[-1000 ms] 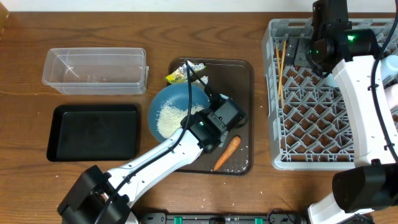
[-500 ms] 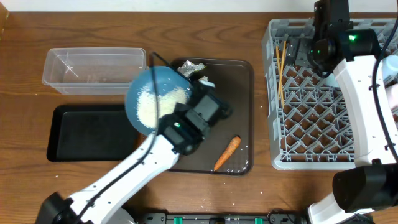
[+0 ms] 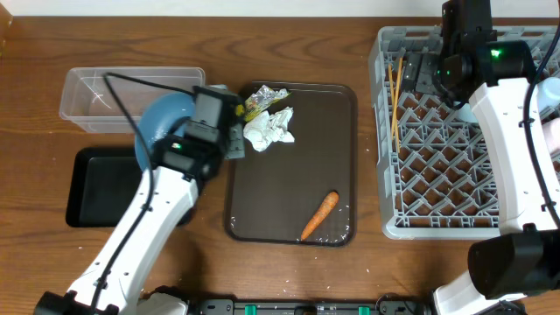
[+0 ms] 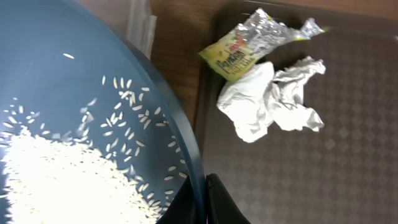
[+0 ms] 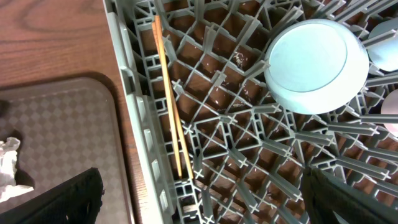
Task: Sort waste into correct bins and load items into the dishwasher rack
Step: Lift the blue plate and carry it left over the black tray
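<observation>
My left gripper (image 4: 204,200) is closed narrow on the rim of the blue plate (image 3: 163,122). In the left wrist view one dark finger sits at each side of the rim edge and no gap shows between them and the plate. The plate hangs just to the left of the brown tray (image 3: 289,188), near its far left corner, above the place where the clear tub (image 3: 105,101) and the black tray (image 3: 105,188) come close. The rice grains (image 4: 56,180) lie on the plate in one white heap, with loose grains spread toward the rim.

On the brown tray the snack wrapper (image 4: 249,46) and the crumpled tissue (image 4: 270,99) lie touching in the far left part. The carrot (image 3: 319,215) lies alone in the near right part, well apart from both.

My right gripper (image 5: 202,205) is spread wide and holds nothing – its two fingers show only at the lower corners of the right wrist view. It hangs over the dishwasher rack (image 3: 437,175), which stands to the right of the brown tray. The chopsticks (image 5: 169,106) lie along the rack side nearest the brown tray, and the light-blue bowl (image 5: 308,65) rests on the pegs farther from it.
</observation>
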Motion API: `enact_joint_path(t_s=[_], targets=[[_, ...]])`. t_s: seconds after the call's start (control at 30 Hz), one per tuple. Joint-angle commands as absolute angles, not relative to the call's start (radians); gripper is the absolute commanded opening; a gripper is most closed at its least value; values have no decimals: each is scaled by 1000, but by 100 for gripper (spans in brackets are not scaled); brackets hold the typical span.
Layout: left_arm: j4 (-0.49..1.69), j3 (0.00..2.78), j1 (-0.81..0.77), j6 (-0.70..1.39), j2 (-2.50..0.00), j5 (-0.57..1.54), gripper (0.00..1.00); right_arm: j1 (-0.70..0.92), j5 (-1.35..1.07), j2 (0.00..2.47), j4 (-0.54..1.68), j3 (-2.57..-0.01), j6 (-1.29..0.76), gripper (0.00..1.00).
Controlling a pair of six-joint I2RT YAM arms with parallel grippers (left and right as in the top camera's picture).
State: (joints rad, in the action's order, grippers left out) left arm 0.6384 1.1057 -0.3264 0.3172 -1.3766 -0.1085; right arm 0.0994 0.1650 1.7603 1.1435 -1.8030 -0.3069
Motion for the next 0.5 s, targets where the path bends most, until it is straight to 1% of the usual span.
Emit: enact_joint_path(t_s=[0.0,0.47], targets=[[625,1111,-252,318,-1362,25,6,106,168,1754,1144,-1804,-318,99],[648,1111,-48,318,-1298,199,6,105,168,1754,1144,-1804,-318,99]])
